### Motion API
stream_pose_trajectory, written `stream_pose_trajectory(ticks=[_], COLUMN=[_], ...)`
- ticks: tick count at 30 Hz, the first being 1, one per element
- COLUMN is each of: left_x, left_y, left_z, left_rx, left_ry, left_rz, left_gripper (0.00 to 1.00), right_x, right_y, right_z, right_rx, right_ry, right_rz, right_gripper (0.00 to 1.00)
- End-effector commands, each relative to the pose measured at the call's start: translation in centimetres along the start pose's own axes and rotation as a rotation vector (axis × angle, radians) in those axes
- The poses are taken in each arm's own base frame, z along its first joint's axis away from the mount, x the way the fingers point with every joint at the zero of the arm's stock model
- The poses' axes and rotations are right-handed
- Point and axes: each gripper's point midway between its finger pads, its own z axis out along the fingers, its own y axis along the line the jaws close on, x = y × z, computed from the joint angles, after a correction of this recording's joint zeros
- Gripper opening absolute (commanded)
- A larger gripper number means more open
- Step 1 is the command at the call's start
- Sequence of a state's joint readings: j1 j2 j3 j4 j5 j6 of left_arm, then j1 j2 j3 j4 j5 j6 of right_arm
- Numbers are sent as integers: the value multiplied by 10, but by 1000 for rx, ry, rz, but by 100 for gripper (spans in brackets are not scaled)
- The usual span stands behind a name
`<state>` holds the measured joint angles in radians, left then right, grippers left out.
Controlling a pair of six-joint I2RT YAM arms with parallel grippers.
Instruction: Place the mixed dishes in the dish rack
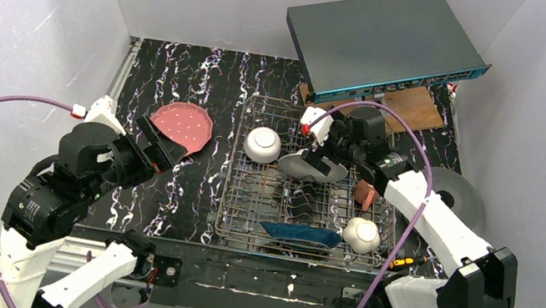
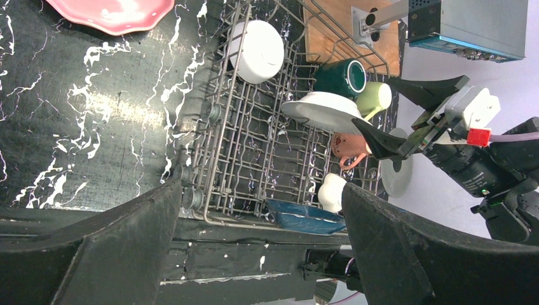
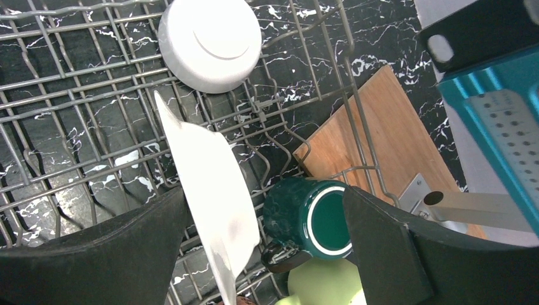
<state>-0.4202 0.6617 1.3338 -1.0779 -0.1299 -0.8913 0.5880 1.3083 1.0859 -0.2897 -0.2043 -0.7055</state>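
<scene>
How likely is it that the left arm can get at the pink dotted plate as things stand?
Probably yes. The pink dotted plate lies alone on the table, left of the dish rack, and the open left hand hangs well above its near edge with nothing between them.

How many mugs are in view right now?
3, all along the dish rack's right side: a dark teal mug at the far corner, a light green mug beside it, a pink mug nearer the middle. More may be hidden.
</scene>
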Motion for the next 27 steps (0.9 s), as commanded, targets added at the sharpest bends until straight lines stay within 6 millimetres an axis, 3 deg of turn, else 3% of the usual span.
stream_pose_trajectory(ticks=[1,12,15,22,27], left_x=[2,6,5,11,13], left_y=[6,5,7,7,11], left_z=[-1,6,7,15,22], left_rx=[-22,-27,-29,-41,-68], left_ry=[9,30,19,50,66], left_rz=[7,15,15,22,33], left_gripper=[95,96,96,96,98], right_x=[2,12,8,-20,-48], right_y=[6,21,17,12,10], right_z=[-2,-7,-11,-23,-44], right_rx=[19,33,61,53,45], right_ry=[-8,38,17,-55,-129], right_rz=[34,62,58,83,114], right_gripper=[98,98,98,98,98])
